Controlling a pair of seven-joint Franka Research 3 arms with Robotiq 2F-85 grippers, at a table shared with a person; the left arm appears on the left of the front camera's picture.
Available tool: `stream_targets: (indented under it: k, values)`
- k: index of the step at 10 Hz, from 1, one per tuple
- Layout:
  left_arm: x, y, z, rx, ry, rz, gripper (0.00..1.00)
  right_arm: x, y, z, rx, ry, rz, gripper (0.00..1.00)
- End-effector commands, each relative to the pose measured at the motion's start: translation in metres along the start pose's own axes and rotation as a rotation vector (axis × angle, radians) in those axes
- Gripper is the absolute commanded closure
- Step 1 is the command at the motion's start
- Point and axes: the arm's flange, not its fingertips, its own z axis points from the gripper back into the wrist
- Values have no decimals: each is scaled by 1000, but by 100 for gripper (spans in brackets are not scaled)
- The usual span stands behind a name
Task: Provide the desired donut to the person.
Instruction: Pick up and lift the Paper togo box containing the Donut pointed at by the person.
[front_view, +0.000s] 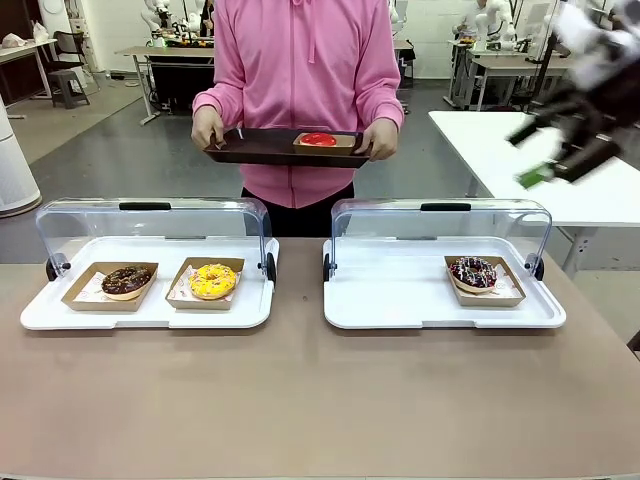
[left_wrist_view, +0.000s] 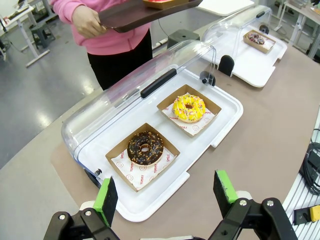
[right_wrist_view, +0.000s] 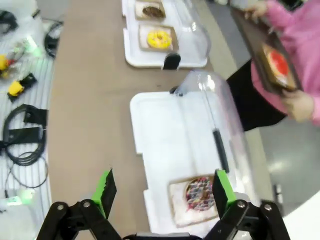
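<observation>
Front view: person (front_view: 300, 70) holds tray (front_view: 260, 146), long axis left-right, red donut (front_view: 319, 139) aboard.

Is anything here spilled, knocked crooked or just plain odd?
Nothing stands out. The chocolate donut and yellow donut sit flat in the left case, the sprinkled donut in the right case, both cases open. The red donut lies level on the brown tray the person holds.

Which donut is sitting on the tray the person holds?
The red-glazed donut in a cardboard boat on the dark brown tray. The chocolate donut, yellow donut and sprinkled dark donut lie in white display cases.
</observation>
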Motion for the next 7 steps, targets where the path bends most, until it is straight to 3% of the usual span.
stream_targets:
  k: [1,4,7]
  values:
    - [-1,0,0,-7,-11,6,0,-49,28,6,-106,-59,-177,0]
    - [-1,0,0,-7,-11,6,0,-87,66,14,-188,-129,-365,0]
    - [-1,0,0,-7,-11,6,0,-108,77,11,-250,-148,-442,0]
